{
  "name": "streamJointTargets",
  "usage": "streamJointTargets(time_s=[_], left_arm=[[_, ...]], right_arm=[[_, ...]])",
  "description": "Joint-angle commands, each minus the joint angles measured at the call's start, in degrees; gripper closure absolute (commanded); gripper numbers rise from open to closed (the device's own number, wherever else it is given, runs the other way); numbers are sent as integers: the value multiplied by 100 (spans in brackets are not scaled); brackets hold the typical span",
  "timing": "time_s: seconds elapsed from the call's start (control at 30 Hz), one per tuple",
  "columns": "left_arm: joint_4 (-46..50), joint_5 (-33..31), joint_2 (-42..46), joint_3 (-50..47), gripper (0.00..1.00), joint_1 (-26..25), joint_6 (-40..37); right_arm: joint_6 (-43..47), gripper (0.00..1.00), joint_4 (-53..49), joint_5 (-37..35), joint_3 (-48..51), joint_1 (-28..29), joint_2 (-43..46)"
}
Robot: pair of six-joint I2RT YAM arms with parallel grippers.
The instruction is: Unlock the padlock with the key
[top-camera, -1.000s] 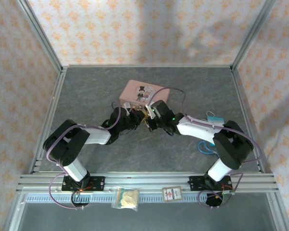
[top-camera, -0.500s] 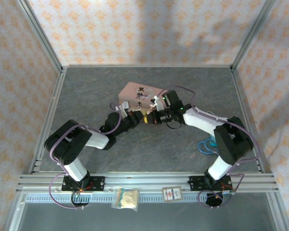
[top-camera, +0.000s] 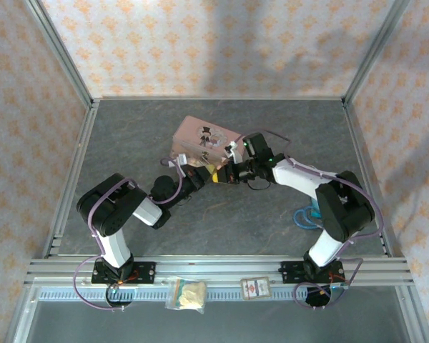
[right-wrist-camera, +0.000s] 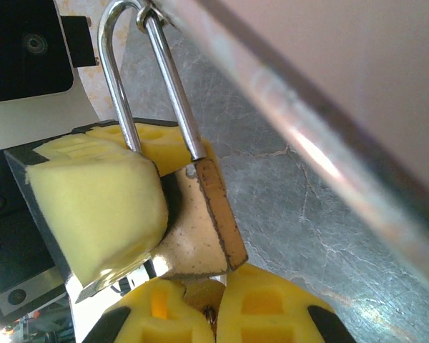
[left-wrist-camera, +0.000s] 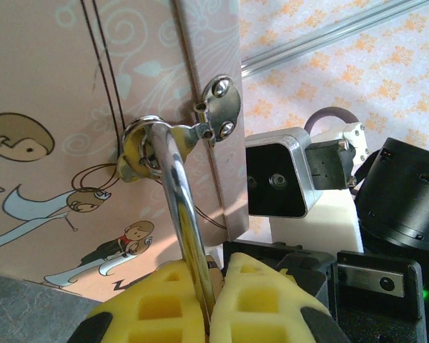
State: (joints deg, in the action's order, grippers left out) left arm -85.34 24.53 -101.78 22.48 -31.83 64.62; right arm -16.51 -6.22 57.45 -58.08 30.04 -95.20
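Since the left gripper (left-wrist-camera: pixel 213 286) is clamped on the padlock (right-wrist-camera: pixel 200 221) — hung by its shackle (left-wrist-camera: pixel 179 193) from the hasp (left-wrist-camera: pixel 218 114) of the pink tin (top-camera: pixel 200 136) — and the right gripper (right-wrist-camera: pixel 214 304) pinches the key (right-wrist-camera: pixel 201 289) at its base, a skewed twist could drag the tin or slip the key.

Grey marbled table (top-camera: pixel 129 136) in front of you. Pink tin (top-camera: pixel 200 136) rests just off centre toward 12 o'clock. Blue cable (top-camera: pixel 304 214) lies at 4 o'clock.
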Motion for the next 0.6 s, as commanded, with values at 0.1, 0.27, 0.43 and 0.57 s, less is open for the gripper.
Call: streamJointTargets(time_s=[0.1, 0.27, 0.43, 0.57], left_arm=[[-183, 110, 145, -46, 100, -104, -152], [429, -365, 334, 28, 100, -104, 23], [808, -611, 481, 118, 100, -107, 164], [924, -702, 452, 169, 100, -121, 254]], right_arm=[[-131, 74, 568, -802, -77, -437, 459], [-156, 45, 574, -1168, 185, -438, 844], [-558, 44, 960, -1494, 691, -368, 1199], [-679, 45, 1089, -1871, 931, -127, 1349]])
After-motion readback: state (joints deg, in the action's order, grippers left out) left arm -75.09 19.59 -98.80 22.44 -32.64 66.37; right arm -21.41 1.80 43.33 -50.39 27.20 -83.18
